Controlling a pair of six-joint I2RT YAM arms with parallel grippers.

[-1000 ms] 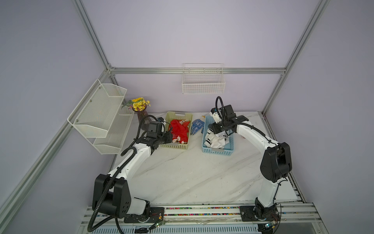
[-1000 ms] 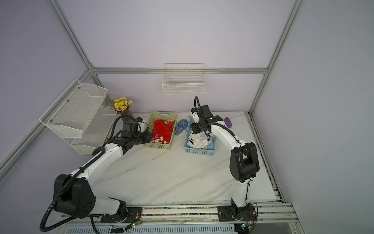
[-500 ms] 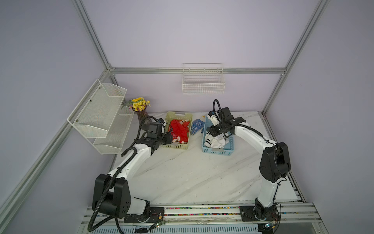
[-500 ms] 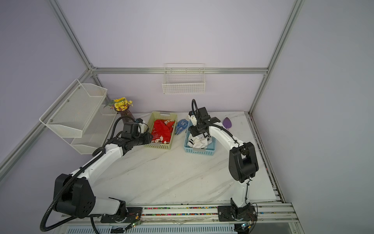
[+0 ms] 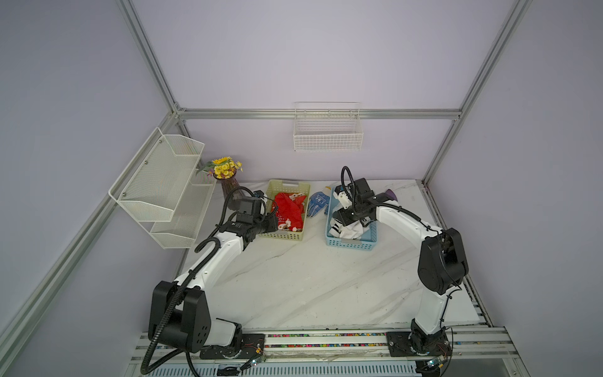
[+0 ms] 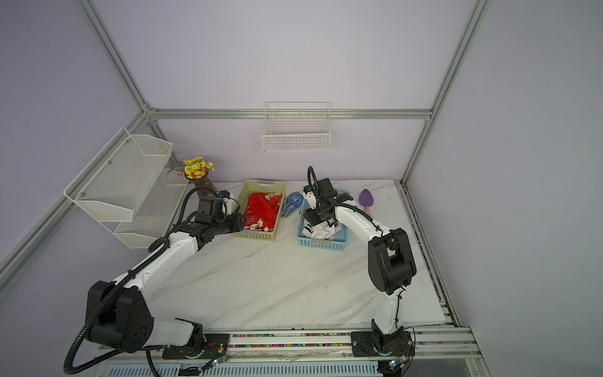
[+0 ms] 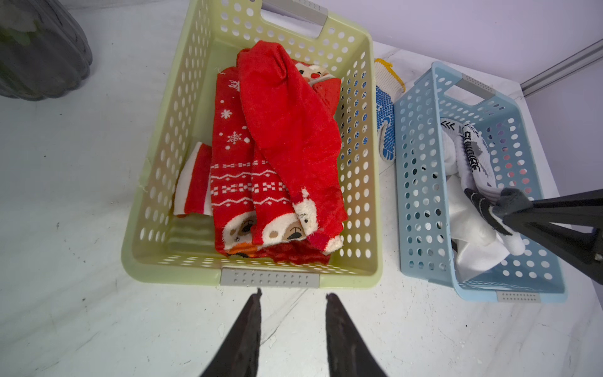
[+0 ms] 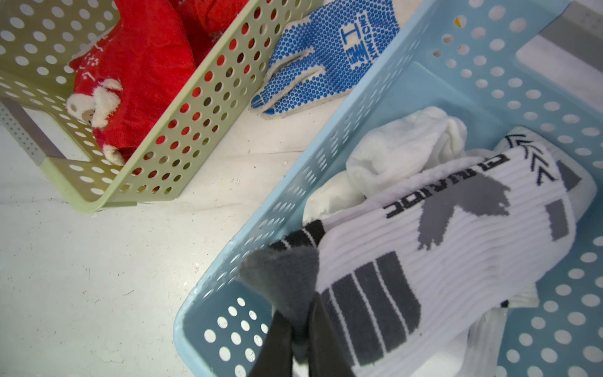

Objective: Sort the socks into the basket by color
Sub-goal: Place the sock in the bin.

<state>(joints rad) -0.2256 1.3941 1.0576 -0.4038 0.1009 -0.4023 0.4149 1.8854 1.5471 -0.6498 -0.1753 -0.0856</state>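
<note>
The left arm is reaching up from its base at the near edge of the table and stretching out toward the green basket. Its wrist is pointing at the basket's near side. The left gripper is hanging over the bare table, just in front of the basket's grey handle. Its two black fingers are standing apart with a clear gap, and nothing is sitting between them.

The red socks are lying in a heap inside the green basket. Some are showing white snowflakes, stripes and fluffy little faces.

The right arm is bending high at its black elbow and reaching across to the blue basket. Its wrist is tipping down into the basket. The right gripper is pinching the grey toe of a white sock. Its fingers are sitting close together with only the toe between them. The rest of that sock, with its black and grey marks, is lying across the other white socks inside the blue basket.

A blue dotted glove is lying on the table between the two baskets, just beside both.
</note>
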